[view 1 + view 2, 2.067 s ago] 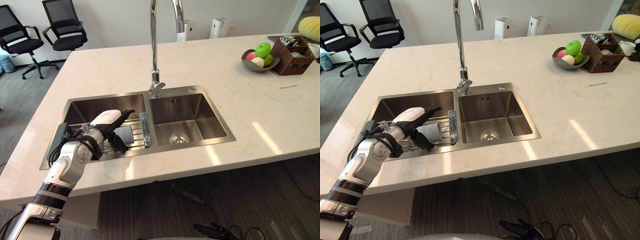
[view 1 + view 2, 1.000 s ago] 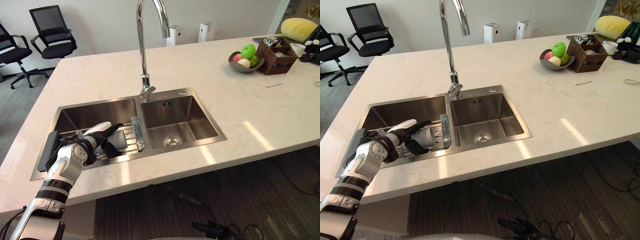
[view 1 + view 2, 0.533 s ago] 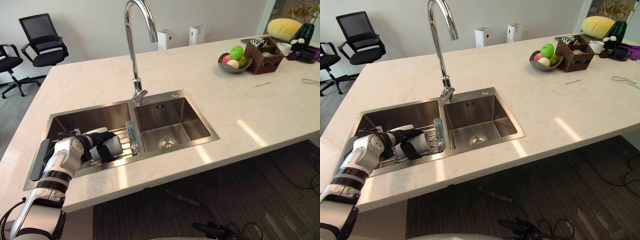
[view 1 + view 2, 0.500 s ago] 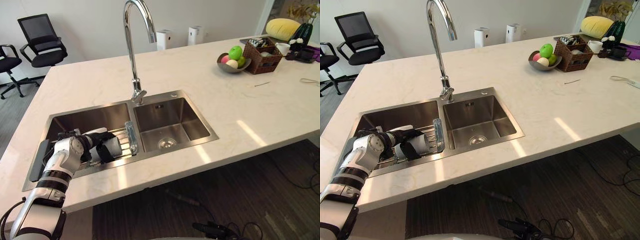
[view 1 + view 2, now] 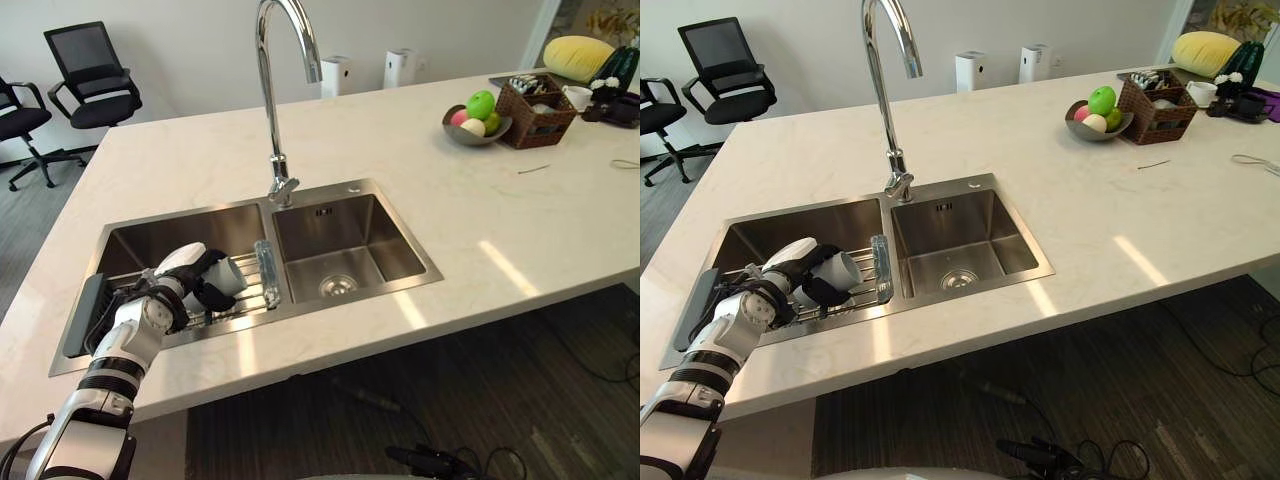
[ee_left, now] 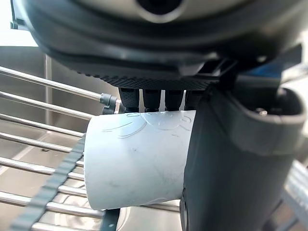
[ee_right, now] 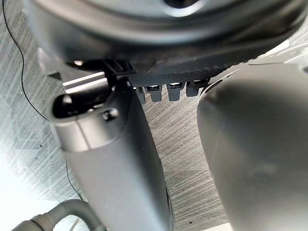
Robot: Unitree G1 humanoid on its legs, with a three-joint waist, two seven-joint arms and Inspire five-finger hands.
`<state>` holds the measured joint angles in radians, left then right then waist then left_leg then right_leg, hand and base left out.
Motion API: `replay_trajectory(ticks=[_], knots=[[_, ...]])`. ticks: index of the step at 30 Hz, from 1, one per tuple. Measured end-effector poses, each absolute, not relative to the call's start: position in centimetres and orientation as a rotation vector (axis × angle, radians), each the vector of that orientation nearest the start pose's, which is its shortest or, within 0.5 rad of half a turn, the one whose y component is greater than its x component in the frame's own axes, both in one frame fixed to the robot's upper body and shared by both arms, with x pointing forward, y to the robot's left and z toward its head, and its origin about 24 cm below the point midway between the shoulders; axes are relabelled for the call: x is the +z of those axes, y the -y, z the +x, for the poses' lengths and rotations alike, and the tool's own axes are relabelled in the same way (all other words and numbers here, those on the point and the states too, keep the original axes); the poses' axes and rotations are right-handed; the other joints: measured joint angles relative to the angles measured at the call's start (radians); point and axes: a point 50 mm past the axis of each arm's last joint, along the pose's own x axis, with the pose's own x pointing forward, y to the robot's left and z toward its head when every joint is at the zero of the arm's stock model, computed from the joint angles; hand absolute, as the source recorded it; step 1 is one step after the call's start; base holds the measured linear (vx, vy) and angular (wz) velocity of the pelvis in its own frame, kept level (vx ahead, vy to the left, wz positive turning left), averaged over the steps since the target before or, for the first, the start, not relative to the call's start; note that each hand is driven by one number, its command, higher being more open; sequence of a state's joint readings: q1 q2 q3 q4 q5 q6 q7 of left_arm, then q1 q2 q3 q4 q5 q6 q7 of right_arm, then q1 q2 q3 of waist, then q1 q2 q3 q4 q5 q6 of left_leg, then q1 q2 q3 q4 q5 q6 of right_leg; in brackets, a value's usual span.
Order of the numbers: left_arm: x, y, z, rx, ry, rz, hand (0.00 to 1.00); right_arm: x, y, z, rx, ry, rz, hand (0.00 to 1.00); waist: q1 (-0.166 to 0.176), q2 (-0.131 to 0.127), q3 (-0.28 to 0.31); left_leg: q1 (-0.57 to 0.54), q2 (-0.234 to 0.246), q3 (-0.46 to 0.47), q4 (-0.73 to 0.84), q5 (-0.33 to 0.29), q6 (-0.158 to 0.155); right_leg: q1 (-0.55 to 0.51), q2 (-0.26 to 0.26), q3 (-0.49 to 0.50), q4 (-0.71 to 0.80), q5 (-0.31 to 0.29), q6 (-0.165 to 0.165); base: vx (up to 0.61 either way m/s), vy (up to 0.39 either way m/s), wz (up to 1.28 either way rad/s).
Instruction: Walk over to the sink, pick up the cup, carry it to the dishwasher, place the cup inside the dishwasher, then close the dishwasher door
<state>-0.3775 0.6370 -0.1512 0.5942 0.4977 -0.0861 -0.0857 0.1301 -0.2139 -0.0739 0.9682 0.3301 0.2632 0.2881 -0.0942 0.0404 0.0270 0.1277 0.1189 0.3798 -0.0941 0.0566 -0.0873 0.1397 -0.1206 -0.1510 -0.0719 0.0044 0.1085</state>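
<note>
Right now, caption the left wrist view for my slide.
Left hand curled round a white cup, the sink's wire rack behind it.

The sink (image 5: 403, 257) is brushed stainless steel with a satin sheen, the tap (image 5: 267, 100) is mirror-polished metal, and the rack (image 6: 29, 121) is made of thin shiny metal rods. The cup (image 6: 137, 161) looks like smooth matt white plastic, faintly scuffed, and the left hand (image 6: 226, 163) around it is matt dark plastic. The countertop (image 5: 480, 205) is pale veined stone, smooth and glossy, and the basket (image 5: 540, 102) is brown woven wicker.
</note>
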Motion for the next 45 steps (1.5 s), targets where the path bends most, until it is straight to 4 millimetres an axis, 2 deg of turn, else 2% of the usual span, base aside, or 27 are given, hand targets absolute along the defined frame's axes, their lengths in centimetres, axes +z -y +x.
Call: replay_trajectory(ticks=[3, 6, 7, 9, 10, 12, 15, 19, 26, 28, 29, 30, 31, 32, 33, 34, 35, 36, 37, 38, 39, 40, 41, 42, 43, 44, 45], knots=[[6.4, -27.5, 31.1, -0.022, -0.110, 1.053, 0.00, -15.8, 22.2, 7.2, -0.116, -1.241, 0.373, 1.00, 0.005, -0.003, 0.002, -0.008, 0.000, -0.016, 0.000, 0.003, -0.001, 0.000, 0.001, -0.015, 0.003, -0.005, -0.001, 0.01, -0.027, 0.15], [9.0, -26.9, 30.8, 0.135, 0.096, 0.870, 0.00, -15.9, 22.2, 6.8, -0.120, -1.235, 0.372, 1.00, 0.026, -0.007, 0.005, -0.008, 0.003, -0.021, 0.000, 0.005, -0.003, 0.003, 0.003, -0.019, 0.010, -0.010, -0.004, 0.00, -0.018, 0.03], [9.1, -26.9, 30.7, 0.138, 0.102, 0.865, 0.00, -15.9, 22.2, 6.8, -0.120, -1.235, 0.372, 1.00, 0.026, -0.007, 0.005, -0.008, 0.003, -0.022, 0.000, 0.005, -0.003, 0.003, 0.003, -0.019, 0.010, -0.010, -0.004, -0.01, -0.027, 0.11], [12.1, -26.0, 28.9, 0.288, 0.344, 0.677, 0.00, -15.9, 22.0, 6.6, -0.122, -1.225, 0.373, 1.00, 0.033, -0.013, 0.008, -0.007, 0.006, -0.035, 0.000, 0.008, -0.005, 0.003, 0.005, -0.030, 0.032, -0.026, -0.009, -0.02, -0.027, 0.14], [12.6, -25.8, 28.4, 0.315, 0.389, 0.642, 0.00, -15.9, 22.0, 6.5, -0.122, -1.224, 0.372, 1.00, 0.037, -0.013, 0.008, -0.007, 0.007, -0.037, 0.000, 0.009, -0.005, 0.002, 0.005, -0.032, 0.037, -0.029, -0.010, -0.03, -0.027, 0.11], [14.0, -24.9, 26.1, 0.419, 0.539, 0.497, 0.00, -16.0, 22.0, 6.2, -0.127, -1.227, 0.371, 1.00, 0.057, -0.014, 0.008, -0.010, 0.011, -0.052, 0.000, 0.013, -0.005, 0.000, 0.007, -0.041, 0.059, -0.043, -0.011, -0.03, -0.029, 0.19], [14.5, -24.2, 23.8, 0.490, 0.634, 0.344, 0.00, -16.0, 22.1, 5.8, -0.134, -1.234, 0.369, 1.00, 0.079, -0.016, 0.009, -0.034, 0.014, -0.095, 0.009, 0.024, -0.004, -0.004, 0.008, -0.080, 0.083, -0.059, -0.014, -0.04, -0.036, 0.45], [14.4, -24.0, 21.6, 0.559, 0.683, 0.238, 0.00, -16.2, 22.2, 5.1, -0.164, -1.255, 0.364, 1.00, 0.136, -0.020, 0.013, -0.079, 0.025, -0.163, 0.009, 0.052, -0.005, -0.019, 0.019, -0.144, 0.107, -0.075, -0.027, -0.07, -0.047, 0.47], [13.1, -24.9, 17.1, 0.732, 0.665, 0.118, 0.00, -16.3, 22.5, 4.8, -0.216, -1.251, 0.391, 1.00, 0.153, -0.011, 0.017, -0.110, 0.020, -0.249, 0.021, 0.070, -0.004, -0.019, 0.011, -0.221, 0.178, -0.123, -0.025, -0.04, -0.031, 0.38], [13.0, -24.4, 16.0, 0.764, 0.673, 0.087, 0.00, -16.3, 22.7, 4.5, -0.228, -1.264, 0.404, 1.00, 0.156, -0.002, 0.022, -0.151, 0.004, -0.342, 0.009, 0.106, 0.004, -0.020, -0.001, -0.323, 0.220, -0.161, -0.028, -0.06, -0.049, 1.19], [13.0, -24.3, 15.8, 0.770, 0.674, 0.082, 0.00, -16.3, 22.9, 4.4, -0.225, -1.270, 0.397, 1.00, 0.160, 0.002, 0.023, -0.160, 0.000, -0.353, 0.009, 0.110, 0.011, -0.021, -0.004, -0.346, 0.234, -0.173, -0.031, -0.07, -0.044, 1.04], [13.0, -24.3, 15.6, 0.777, 0.674, 0.077, 0.00, -16.2, 23.2, 4.4, -0.220, -1.273, 0.384, 1.00, 0.168, 0.006, 0.024, -0.171, -0.004, -0.364, 0.010, 0.103, 0.047, -0.022, -0.005, -0.370, 0.247, -0.183, -0.035, -0.07, -0.029, 1.09], [12.9, -24.3, 15.2, 0.787, 0.675, 0.078, 0.00, -16.2, 23.5, 4.3, -0.214, -1.277, 0.377, 1.00, 0.182, -0.002, 0.024, -0.204, -0.014, -0.261, 0.009, 0.011, 0.224, -0.020, -0.017, -0.422, 0.220, -0.178, -0.043, -0.08, -0.047, 1.30], [13.0, -24.3, 15.3, 0.787, 0.681, 0.075, 0.00, -16.3, 23.3, 4.2, -0.212, -1.276, 0.395, 1.00, 0.177, -0.024, 0.023, -0.223, -0.017, -0.185, 0.046, -0.026, 0.266, -0.017, -0.027, -0.450, 0.181, -0.167, -0.052, -0.08, -0.035, 1.98], [13.5, -23.9, 15.6, 0.771, 0.722, 0.056, 0.00, -16.3, 23.6, 4.4, -0.230, -1.275, 0.401, 1.00, 0.173, -0.029, 0.049, -0.315, 0.012, -0.037, 0.307, -0.067, 0.292, -0.012, -0.059, -0.543, 0.186, -0.158, -0.045, -0.06, -0.017, 1.67], [13.6, -23.7, 15.5, 0.765, 0.742, 0.046, 0.00, -16.3, 24.0, 4.5, -0.237, -1.278, 0.392, 1.00, 0.179, -0.016, 0.055, -0.334, 0.048, 0.039, 0.444, -0.084, 0.319, -0.005, -0.069, -0.577, 0.212, -0.157, -0.039, -0.04, 0.008, 1.86], [13.7, -23.5, 15.3, 0.753, 0.765, 0.035, 0.00, -16.0, 24.9, 4.6, -0.244, -1.273, 0.362, 1.00, 0.194, 0.030, 0.056, -0.312, 0.103, 0.182, 0.576, -0.099, 0.345, 0.012, -0.065, -0.640, 0.274, -0.169, -0.045, -0.01, 0.023, 2.02], [13.8, -22.4, 16.0, 0.700, 0.772, -0.025, 0.00, -15.6, 26.0, 4.5, -0.268, -1.245, 0.326, 1.00, 0.181, 0.059, 0.067, -0.294, 0.079, 0.256, 0.509, -0.036, 0.353, -0.014, -0.118, -0.694, 0.417, -0.216, -0.087, -0.08, 0.060, 2.37], [13.7, -21.9, 16.2, 0.683, 0.773, -0.054, 0.00, -15.4, 26.4, 4.6, -0.280, -1.233, 0.325, 1.00, 0.156, 0.056, 0.062, -0.288, 0.024, 0.223, 0.393, 0.020, 0.339, -0.027, -0.098, -0.681, 0.382, -0.237, -0.108, -0.14, 0.054, 3.15], [14.6, -21.8, 16.5, 0.657, 0.832, -0.077, 0.00, -15.6, 25.8, 5.1, -0.300, -1.208, 0.372, 1.00, 0.124, 0.005, 0.065, -0.247, -0.021, 0.243, 0.347, -0.026, 0.360, -0.031, -0.064, -0.687, 0.194, -0.149, -0.133, -0.23, 0.010, 3.11], [14.5, -21.4, 17.0, 0.639, 0.853, -0.121, 0.00, -15.5, 25.6, 5.4, -0.313, -1.188, 0.368, 1.00, 0.125, 0.012, 0.073, -0.171, 0.094, 0.398, 0.523, -0.172, 0.317, 0.013, -0.063, -0.791, 0.210, -0.135, -0.081, -0.16, -0.028, 2.84], [14.1, -21.4, 17.1, 0.636, 0.842, -0.136, 0.00, -15.5, 25.6, 5.7, -0.316, -1.180, 0.364, 1.00, 0.126, 0.012, 0.074, -0.123, 0.132, 0.454, 0.548, -0.190, 0.266, 0.031, -0.063, -0.827, 0.215, -0.138, -0.084, -0.12, 0.025, 2.32], [13.1, -20.9, 17.4, 0.619, 0.790, -0.160, 0.00, -15.4, 25.8, 6.0, -0.326, -1.174, 0.354, 1.00, 0.123, 0.012, 0.073, -0.052, 0.175, 0.531, 0.533, -0.189, 0.185, 0.052, -0.068, -0.901, 0.218, -0.138, -0.084, -0.06, 0.123, 2.08], [12.3, -20.1, 17.5, 0.594, 0.744, -0.169, 0.00, -15.3, 25.9, 6.3, -0.331, -1.168, 0.345, 1.00, 0.128, 0.018, 0.069, -0.003, 0.199, 0.580, 0.479, -0.165, 0.153, 0.066, -0.071, -0.977, 0.219, -0.135, -0.079, -0.07, 0.156, 2.02], [12.0, -19.7, 17.5, 0.579, 0.724, -0.173, 0.00, -15.3, 25.9, 6.5, -0.332, -1.166, 0.344, 1.00, 0.131, 0.023, 0.067, 0.016, 0.206, 0.591, 0.451, -0.159, 0.137, 0.071, -0.075, -1.012, 0.227, -0.135, -0.078, -0.08, 0.187, 1.85], [11.6, -19.1, 17.5, 0.552, 0.692, -0.175, 0.00, -15.2, 25.8, 6.9, -0.329, -1.167, 0.345, 1.00, 0.133, 0.038, 0.067, 0.046, 0.207, 0.586, 0.396, -0.156, 0.080, 0.086, -0.085, -1.078, 0.257, -0.134, -0.078, -0.09, 0.230, 1.83], [11.4, -18.7, 17.5, 0.519, 0.674, -0.171, 0.00, -15.3, 25.6, 7.1, -0.327, -1.170, 0.351, 1.00, 0.133, 0.048, 0.071, 0.059, 0.187, 0.559, 0.329, -0.167, 0.014, 0.102, -0.104, -1.131, 0.293, -0.134, -0.078, -0.10, 0.255, 1.85]])
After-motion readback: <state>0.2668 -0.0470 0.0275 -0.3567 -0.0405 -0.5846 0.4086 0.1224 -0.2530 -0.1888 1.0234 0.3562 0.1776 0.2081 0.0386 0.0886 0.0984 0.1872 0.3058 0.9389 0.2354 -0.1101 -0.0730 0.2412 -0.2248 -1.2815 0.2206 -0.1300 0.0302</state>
